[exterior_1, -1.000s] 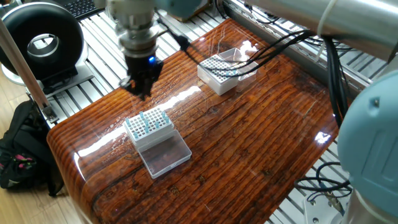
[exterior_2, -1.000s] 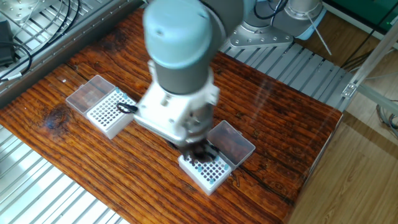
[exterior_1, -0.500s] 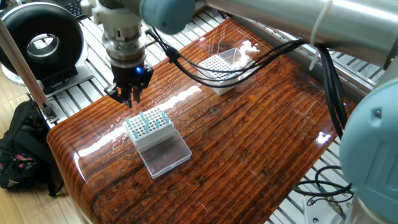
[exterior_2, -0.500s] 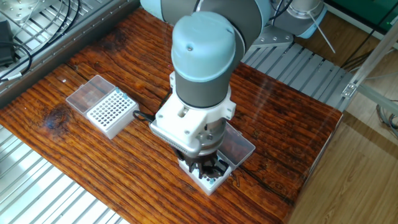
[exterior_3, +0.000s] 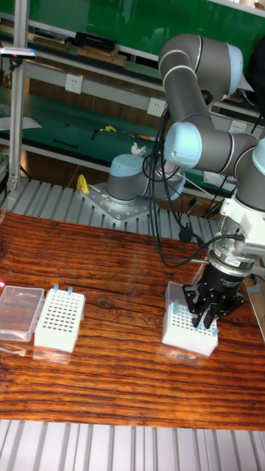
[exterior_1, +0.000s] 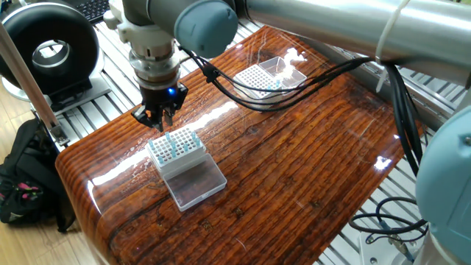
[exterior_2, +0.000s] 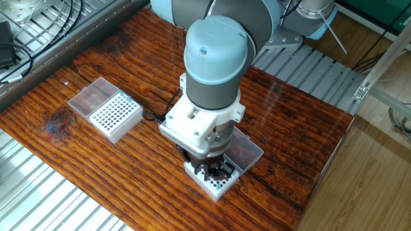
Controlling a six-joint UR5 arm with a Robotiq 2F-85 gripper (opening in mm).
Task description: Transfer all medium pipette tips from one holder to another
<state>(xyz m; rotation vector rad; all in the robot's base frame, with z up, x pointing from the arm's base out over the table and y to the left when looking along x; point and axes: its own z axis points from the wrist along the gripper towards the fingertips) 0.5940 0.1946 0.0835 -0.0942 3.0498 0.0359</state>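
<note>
the medium pipette tips [exterior_1: 175, 141] stand in the near holder [exterior_1: 176, 149], pale blue in several of its grid holes, just beneath my gripper [exterior_1: 160, 122]. a few more tips [exterior_3: 62, 289] show along one edge of the far holder [exterior_3: 60, 319], so i judge the transfer under way, with tips left to move; which holder is the source i cannot tell. my gripper hangs directly over the near holder, fingers pointing down and close together; whether they pinch a tip i cannot tell. each holder has a clear hinged lid [exterior_1: 194, 180] lying open beside it. the two holders sit well apart on the wooden table [exterior_1: 309, 147], with nothing between them. my own wrist hides most of the near holder in the other fixed view.
</note>
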